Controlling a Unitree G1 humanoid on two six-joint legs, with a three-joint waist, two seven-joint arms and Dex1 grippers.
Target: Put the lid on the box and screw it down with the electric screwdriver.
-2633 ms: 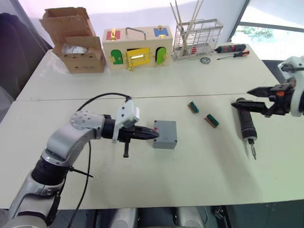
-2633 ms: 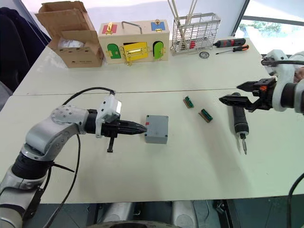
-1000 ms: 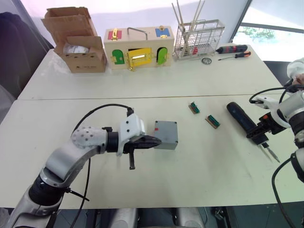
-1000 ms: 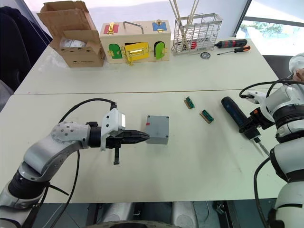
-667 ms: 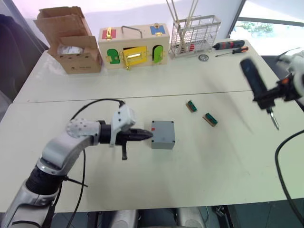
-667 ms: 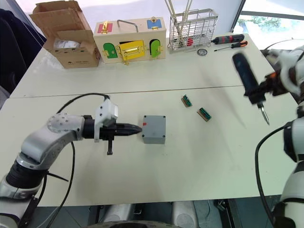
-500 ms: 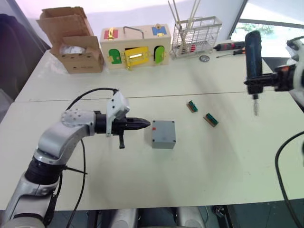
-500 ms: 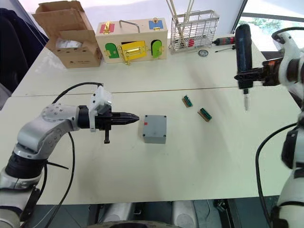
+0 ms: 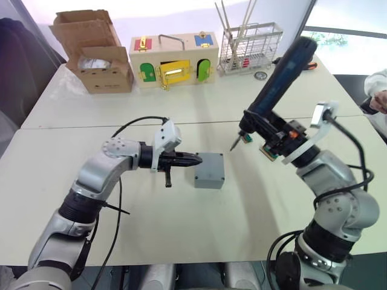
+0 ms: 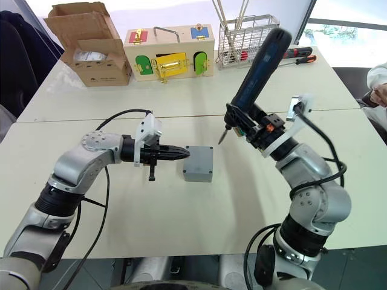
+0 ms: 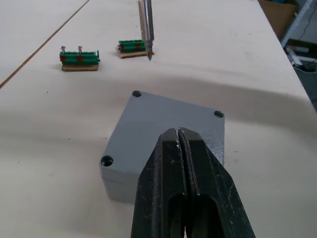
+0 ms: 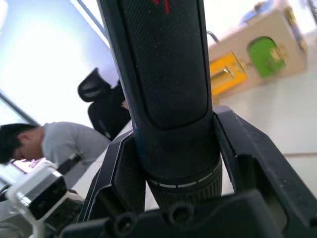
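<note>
Swung inward from the right edge of the table within the last half second, the right gripper (image 9: pixel 270 134) now carries the electric screwdriver (image 9: pixel 277 80) tilted over the near table, its black fingers (image 12: pixel 121 171) clamped round the lower barrel and the bit's tip hanging just to the right of and beyond the box (image 9: pixel 208 171). That small grey enclosure sits where it was, on the near table (image 9: pixel 199 241) a little left of centre, with the lid (image 11: pixel 163 130) already seated on top; three corner screw holes show in the left wrist view, and whether any screw sits in them cannot be told.

On the box's left, the left gripper (image 9: pixel 195 159) points at it with its two fingers (image 11: pixel 171 163) pressed together, holding nothing, the tips at or just short of the box's left side; contact cannot be confirmed. It seems placed to brace the box.

Two small green terminal blocks (image 11: pixel 79 58) lie further right, and the wooden box with coloured doors (image 9: pixel 174 59) stands on the far table.

By appearances the lidding is done and the screwing step is beginning. The next move calls for bringing the driver upright, lowering the bit squarely into one corner hole, and keeping the box steady so it does not skid.
</note>
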